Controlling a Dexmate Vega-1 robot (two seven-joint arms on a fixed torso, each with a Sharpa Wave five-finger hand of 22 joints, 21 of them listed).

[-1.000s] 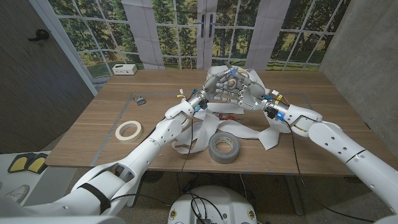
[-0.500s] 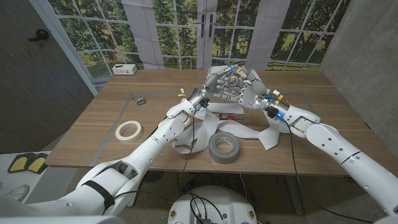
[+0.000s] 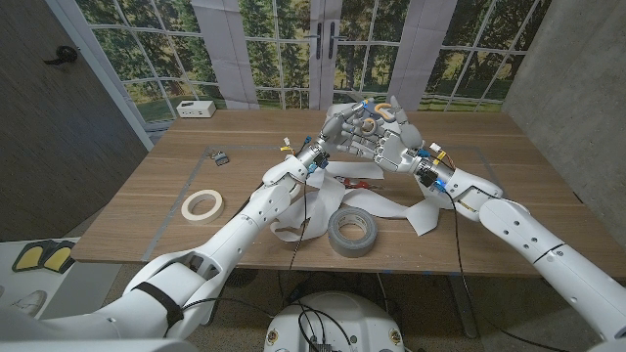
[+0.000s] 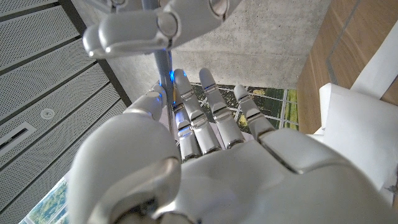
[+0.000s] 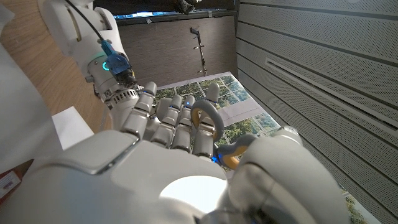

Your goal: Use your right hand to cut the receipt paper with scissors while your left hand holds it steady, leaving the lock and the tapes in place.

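Observation:
Above the far middle of the table, my left hand and right hand are raised and pressed close together. The right hand has its fingers through the grey, orange-lined handles of the scissors, which show at the top of the hands. A thin metal blade stands by my left hand's fingers. The left hand appears to pinch the scissors by the blades, and the white receipt paper lies on the table in loose loops. White paper also lies beside the left hand.
A grey duct tape roll sits near the front edge on the paper. A white masking tape roll lies at the left. The small lock lies further back left, with a white box at the far edge. A red item lies under the hands.
Both hands have lifted together, up and slightly away from me, with the scissors. The tapes and lock have not moved.

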